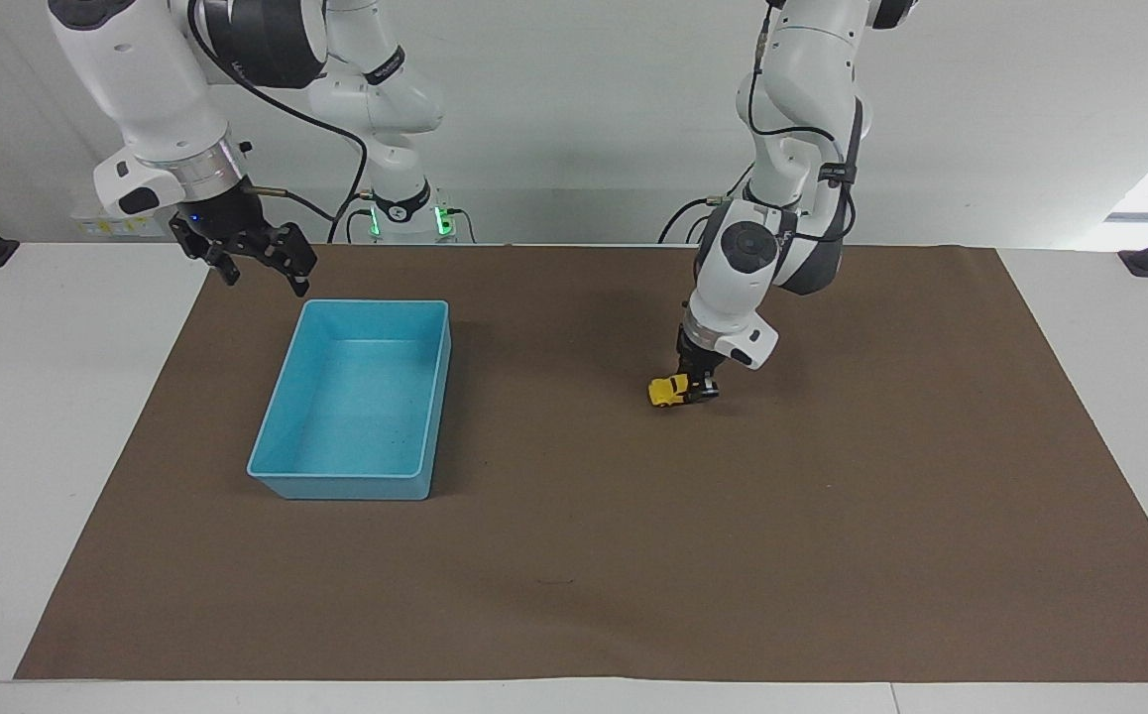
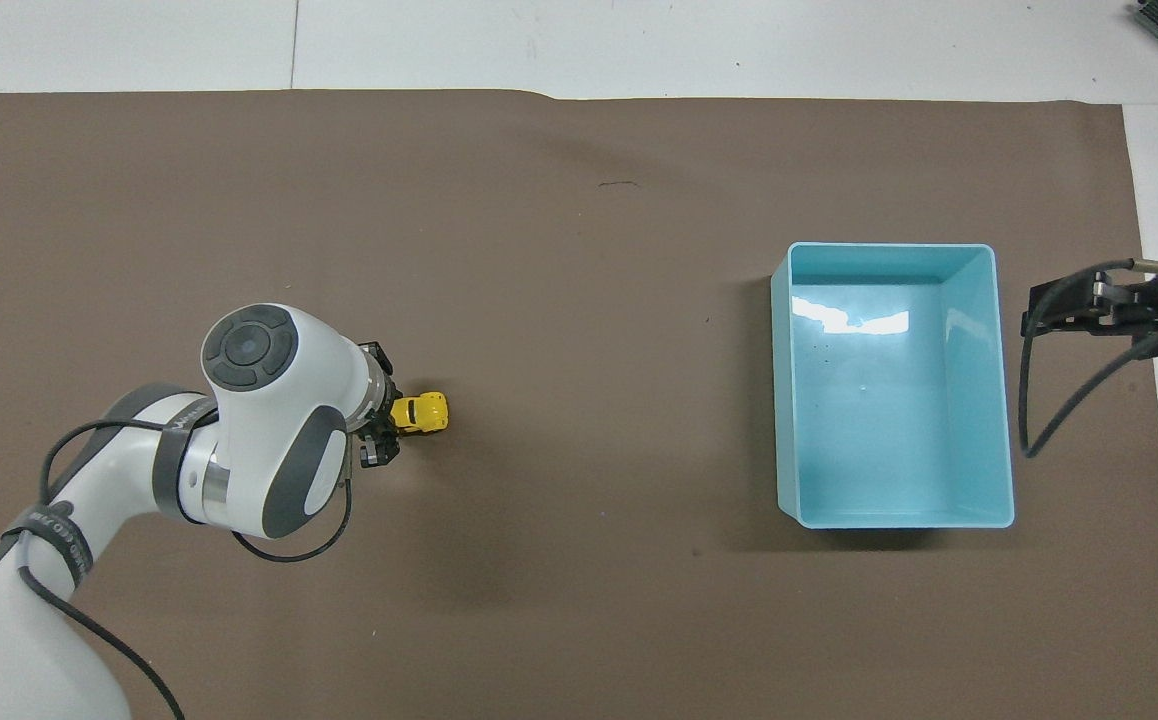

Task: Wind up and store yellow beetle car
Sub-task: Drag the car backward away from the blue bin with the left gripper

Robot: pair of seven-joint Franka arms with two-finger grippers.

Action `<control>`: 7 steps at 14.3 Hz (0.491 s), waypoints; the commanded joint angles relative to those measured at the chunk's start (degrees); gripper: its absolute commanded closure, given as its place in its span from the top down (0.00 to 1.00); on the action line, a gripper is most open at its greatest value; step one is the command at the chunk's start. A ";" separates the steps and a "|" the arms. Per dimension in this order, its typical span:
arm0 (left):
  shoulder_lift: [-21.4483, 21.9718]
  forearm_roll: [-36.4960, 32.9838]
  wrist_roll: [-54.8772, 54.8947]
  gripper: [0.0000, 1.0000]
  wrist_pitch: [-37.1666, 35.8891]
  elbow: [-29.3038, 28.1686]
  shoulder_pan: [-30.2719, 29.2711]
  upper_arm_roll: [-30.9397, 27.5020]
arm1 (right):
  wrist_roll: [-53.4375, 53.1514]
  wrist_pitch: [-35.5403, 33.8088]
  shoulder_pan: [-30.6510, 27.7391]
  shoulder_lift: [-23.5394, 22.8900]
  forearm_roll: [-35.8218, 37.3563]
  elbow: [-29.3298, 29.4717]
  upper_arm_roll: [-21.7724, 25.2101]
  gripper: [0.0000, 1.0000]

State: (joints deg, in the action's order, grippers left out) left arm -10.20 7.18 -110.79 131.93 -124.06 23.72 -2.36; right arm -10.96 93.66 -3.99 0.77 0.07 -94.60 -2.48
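While the white tabletop (image 1: pixel 58 416) is covered in its middle by a large brown mat (image 1: pixel 832 516), a light-blue bin (image 1: pixel 354 401) is seen on the mat toward the right arm's end, and nothing is seen inside it. The right gripper (image 1: pixel 259 260) is held in the air just beside the bin's corner that is nearest to the robots, with its fingers spread wide and nothing between them; this arm waits. The left gripper (image 1: pixel 698 389) is lowered to the mat, well apart from the bin, and its fingers are clenched on the rear part of the yellow beetle car (image 1: pixel 671 390). The car is low at the mat, with its front pointed toward the bin.
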 commanded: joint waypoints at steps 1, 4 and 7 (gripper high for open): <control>-3.34 -0.86 4.96 0.00 4.57 -1.79 -4.21 -0.54 | 0.68 0.73 -0.23 0.99 0.02 -1.12 -0.15 1.00; -3.33 -0.86 5.58 0.00 4.57 -1.80 -5.08 -0.54 | 0.68 0.73 -0.23 0.99 0.02 -1.12 -0.15 1.00; -3.42 -0.86 6.11 0.26 4.30 -1.45 -5.09 -0.63 | 0.68 0.56 -0.23 0.99 0.45 -1.12 -0.07 1.00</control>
State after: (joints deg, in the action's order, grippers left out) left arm -9.31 7.18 -106.78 131.86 -125.24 20.49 -2.45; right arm -10.96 93.66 -3.99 0.77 0.07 -94.60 -2.48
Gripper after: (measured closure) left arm 0.555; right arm 0.000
